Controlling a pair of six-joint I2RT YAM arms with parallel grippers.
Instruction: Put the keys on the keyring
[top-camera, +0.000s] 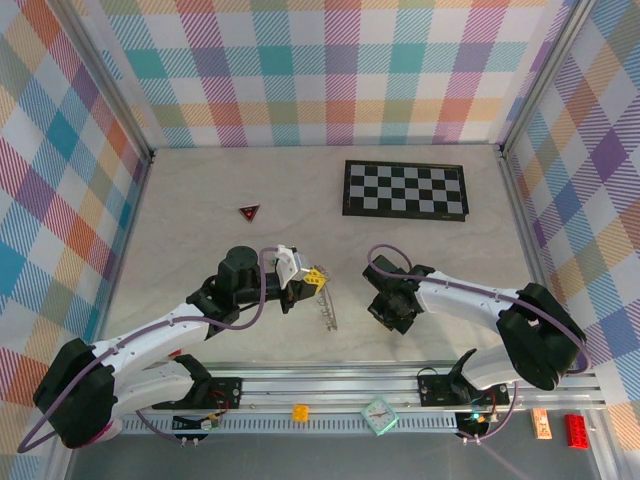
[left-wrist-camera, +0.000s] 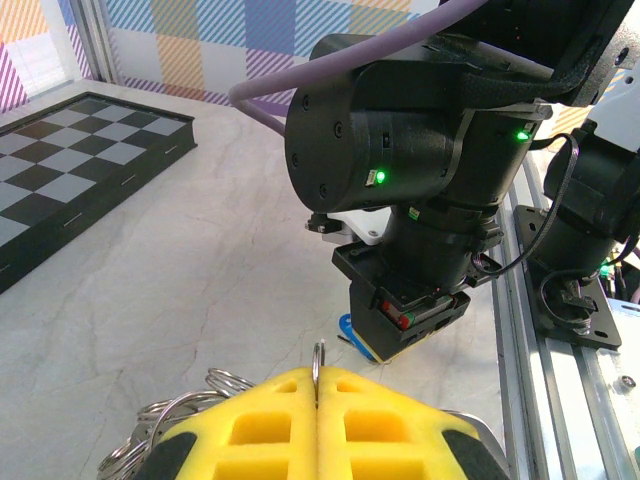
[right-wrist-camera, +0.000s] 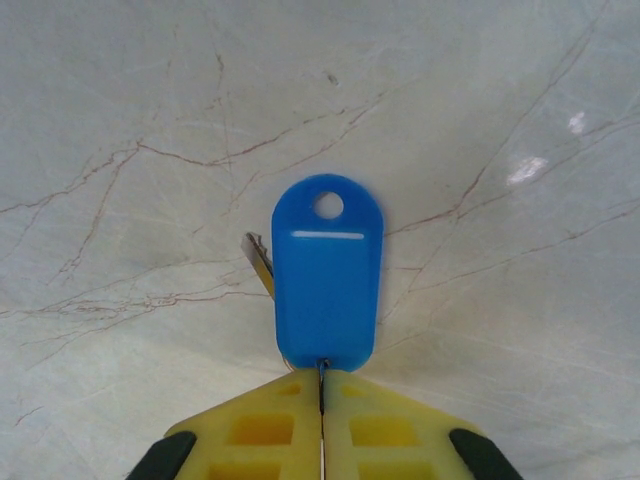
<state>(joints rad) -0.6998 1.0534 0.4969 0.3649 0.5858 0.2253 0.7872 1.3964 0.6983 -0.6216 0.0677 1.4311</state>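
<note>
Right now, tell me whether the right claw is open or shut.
Almost shut. The right claw is closing on the blue key's metal ring, with almost no gap left between its tips.

The worktop (right-wrist-camera: 480, 120) is a smooth, pale stone-look surface with thin brown veins and a soft sheen (a few white glints show on it). The blue key (right-wrist-camera: 327, 280) has a head of smooth, even-coloured plastic with a faint satin finish. The keyring (left-wrist-camera: 318, 352) is thin bare metal, bright and polished; the pads of the left gripper (left-wrist-camera: 318, 390) are matt yellow plastic, and the checkerboard (left-wrist-camera: 70, 160) toward the worktop's far edge looks smooth and semi-gloss.
</note>
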